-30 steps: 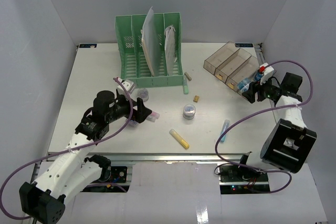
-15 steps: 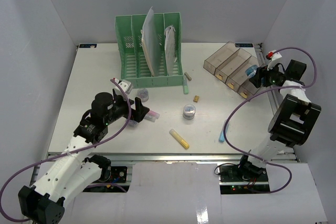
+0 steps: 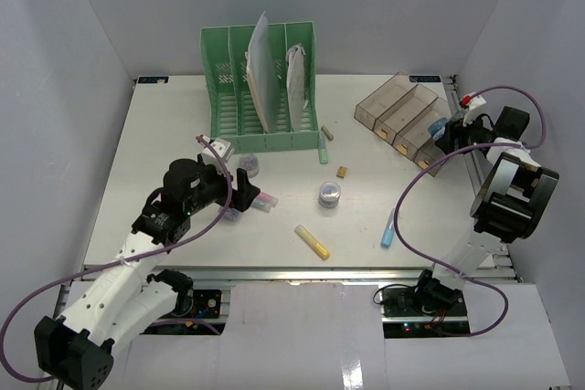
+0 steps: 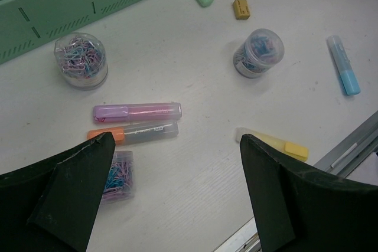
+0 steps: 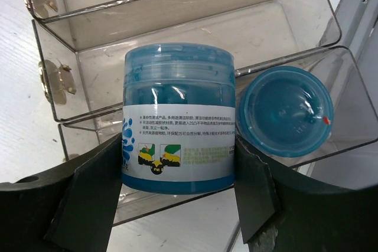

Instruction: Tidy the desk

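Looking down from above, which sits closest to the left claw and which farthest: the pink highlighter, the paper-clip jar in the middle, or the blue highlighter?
1. Pink highlighter, right beside the left gripper.
2. Paper-clip jar, in the centre.
3. Blue highlighter, over on the right side.

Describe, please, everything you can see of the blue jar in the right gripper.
The blue jar is a squat cylinder of translucent plastic with its lid on. A white label carries small printed text and blue and green pictures. Its side faces the wrist camera. The right gripper clamps it, one finger on each side, at the clear brown tray, next to a second blue jar sitting in a compartment.
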Robot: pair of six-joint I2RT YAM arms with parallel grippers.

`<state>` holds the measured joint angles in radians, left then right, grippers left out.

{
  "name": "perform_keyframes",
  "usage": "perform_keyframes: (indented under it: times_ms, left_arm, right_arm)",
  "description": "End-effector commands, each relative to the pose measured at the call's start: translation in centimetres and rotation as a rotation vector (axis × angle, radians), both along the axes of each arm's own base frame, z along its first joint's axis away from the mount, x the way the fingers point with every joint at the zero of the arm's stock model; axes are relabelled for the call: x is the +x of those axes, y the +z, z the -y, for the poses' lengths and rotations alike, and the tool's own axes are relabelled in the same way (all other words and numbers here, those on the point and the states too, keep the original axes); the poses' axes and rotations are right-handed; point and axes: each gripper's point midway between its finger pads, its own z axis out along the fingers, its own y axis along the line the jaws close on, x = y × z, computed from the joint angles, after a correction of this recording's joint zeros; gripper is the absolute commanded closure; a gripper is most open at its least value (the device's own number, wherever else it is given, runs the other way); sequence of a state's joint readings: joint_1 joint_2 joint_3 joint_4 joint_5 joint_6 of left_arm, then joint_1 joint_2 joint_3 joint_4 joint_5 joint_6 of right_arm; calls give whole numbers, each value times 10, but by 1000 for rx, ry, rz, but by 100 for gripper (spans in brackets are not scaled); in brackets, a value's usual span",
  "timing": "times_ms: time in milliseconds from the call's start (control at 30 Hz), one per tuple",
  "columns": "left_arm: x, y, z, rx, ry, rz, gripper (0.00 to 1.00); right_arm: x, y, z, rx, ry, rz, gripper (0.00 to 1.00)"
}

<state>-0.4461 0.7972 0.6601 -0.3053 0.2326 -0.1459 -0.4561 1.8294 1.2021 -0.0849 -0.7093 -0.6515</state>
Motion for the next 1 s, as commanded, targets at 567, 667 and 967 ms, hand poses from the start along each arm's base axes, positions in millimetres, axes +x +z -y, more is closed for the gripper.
perform_keyframes:
  times_ms: [567, 667, 967]
  left_arm:
    - [8, -2, -4, 12, 24, 5, 2]
    - [8, -1, -4, 12, 22, 7, 2]
    - [8, -2, -5, 13, 23, 5, 2]
  right_arm:
    - [8, 3, 26, -56, 57, 100, 50]
    - [7, -1, 27, -55, 56, 90, 40]
    - [4, -7, 27, -46, 47, 72, 3]
